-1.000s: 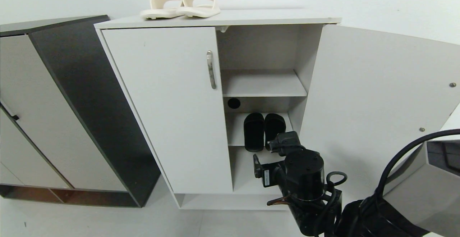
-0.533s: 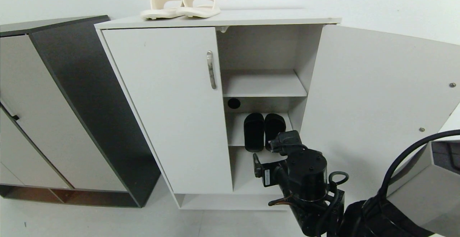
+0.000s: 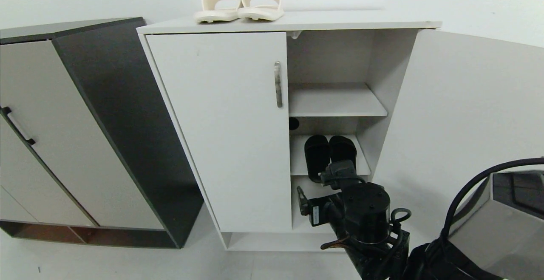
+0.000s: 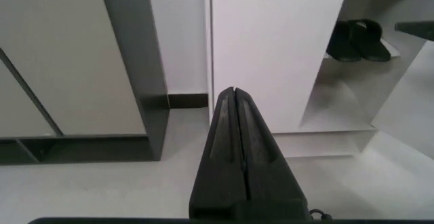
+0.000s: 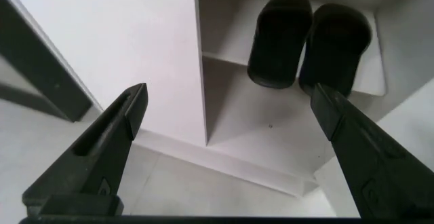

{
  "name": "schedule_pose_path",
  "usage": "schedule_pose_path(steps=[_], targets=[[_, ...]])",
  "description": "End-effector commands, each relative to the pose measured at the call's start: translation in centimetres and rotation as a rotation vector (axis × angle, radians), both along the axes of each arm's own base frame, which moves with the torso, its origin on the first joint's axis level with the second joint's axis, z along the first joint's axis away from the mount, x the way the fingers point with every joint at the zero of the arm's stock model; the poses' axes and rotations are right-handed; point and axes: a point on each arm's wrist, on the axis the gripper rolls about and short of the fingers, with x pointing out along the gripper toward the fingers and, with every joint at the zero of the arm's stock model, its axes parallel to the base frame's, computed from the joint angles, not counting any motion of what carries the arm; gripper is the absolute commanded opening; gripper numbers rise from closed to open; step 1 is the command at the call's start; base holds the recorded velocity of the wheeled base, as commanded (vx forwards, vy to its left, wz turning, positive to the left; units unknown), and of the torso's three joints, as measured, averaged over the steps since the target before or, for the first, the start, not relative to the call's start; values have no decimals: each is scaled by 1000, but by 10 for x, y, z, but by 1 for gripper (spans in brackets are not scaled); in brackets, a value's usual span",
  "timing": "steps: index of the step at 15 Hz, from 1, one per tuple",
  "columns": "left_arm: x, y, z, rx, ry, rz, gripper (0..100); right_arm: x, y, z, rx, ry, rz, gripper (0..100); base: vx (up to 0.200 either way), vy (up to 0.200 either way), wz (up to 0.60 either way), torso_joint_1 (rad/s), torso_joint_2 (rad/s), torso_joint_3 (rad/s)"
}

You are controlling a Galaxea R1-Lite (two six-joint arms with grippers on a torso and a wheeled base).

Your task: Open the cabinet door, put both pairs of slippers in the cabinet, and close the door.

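The black slippers (image 3: 329, 154) sit on the middle shelf (image 3: 297, 159), centre of the head view, just beyond the right end effector (image 5: 229, 95), which is spread wide. The cream slippers (image 3: 239, 6) lie atop the cabinet (image 3: 340, 18), upper centre, and its right door (image 3: 467, 114) stands wide open. The left end effector (image 4: 234, 95) is pressed closed.

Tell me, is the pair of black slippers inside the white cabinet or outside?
Inside: the pair of black slippers lies side by side on the lower shelf of the white cabinet, past the open right door.
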Motion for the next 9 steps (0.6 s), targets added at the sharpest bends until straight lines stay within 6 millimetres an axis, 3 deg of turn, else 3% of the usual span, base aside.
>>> schedule_pose_path(steps=[1, 9], targets=[[0, 0, 0, 0, 2, 1, 0, 1, 0, -7, -20, 14, -3, 100, 0, 200, 0, 7, -2, -7], [0, 0, 0, -1, 2, 1, 0, 1, -6, -11, -16, -5, 29, 100, 0, 200, 0, 2, 1, 2]])
